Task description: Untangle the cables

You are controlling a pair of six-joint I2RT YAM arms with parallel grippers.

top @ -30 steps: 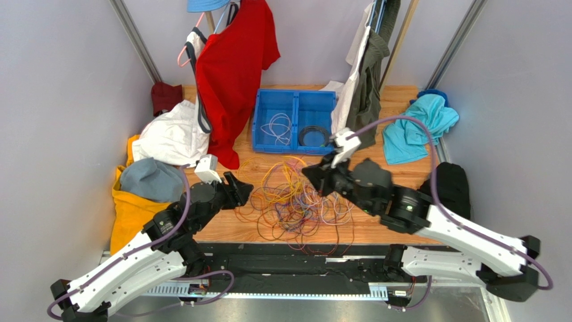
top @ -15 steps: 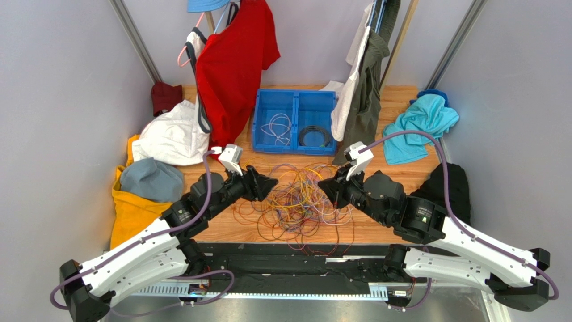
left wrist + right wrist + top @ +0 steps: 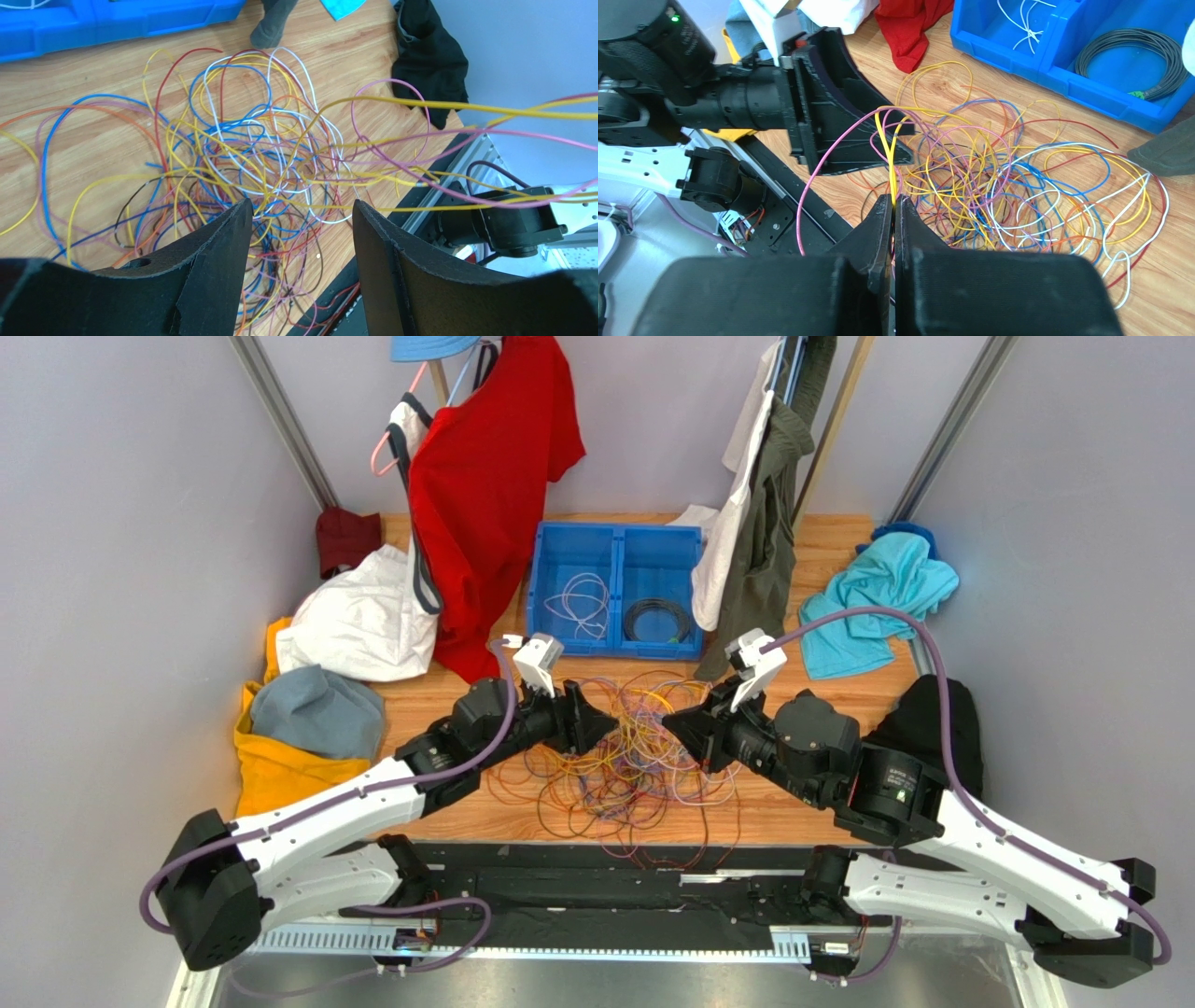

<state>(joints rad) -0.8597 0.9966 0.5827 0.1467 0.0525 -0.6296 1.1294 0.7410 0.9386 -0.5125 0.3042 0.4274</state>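
A wooden table [image 3: 407, 703], backed by hung clothes and a blue bin [image 3: 619, 581], carries the cables [image 3: 631, 756], a loose many-coloured heap at its middle, between the two grippers. The right gripper [image 3: 892, 203] has its fingers pressed together on a few yellow and pink strands [image 3: 889, 150] lifted out of the heap. The left gripper [image 3: 302, 210] hovers over the heap's left edge, fingers spread, nothing between them. As I judge it, the next move turns on those lifted strands: in the left wrist view they run nearly level across the upper right, beyond the gap and not inside it, so the left arm would have to shift toward them. Only the right wrist view shows the pinch itself and the strands arching toward the left fingers; from above they are too thin to follow
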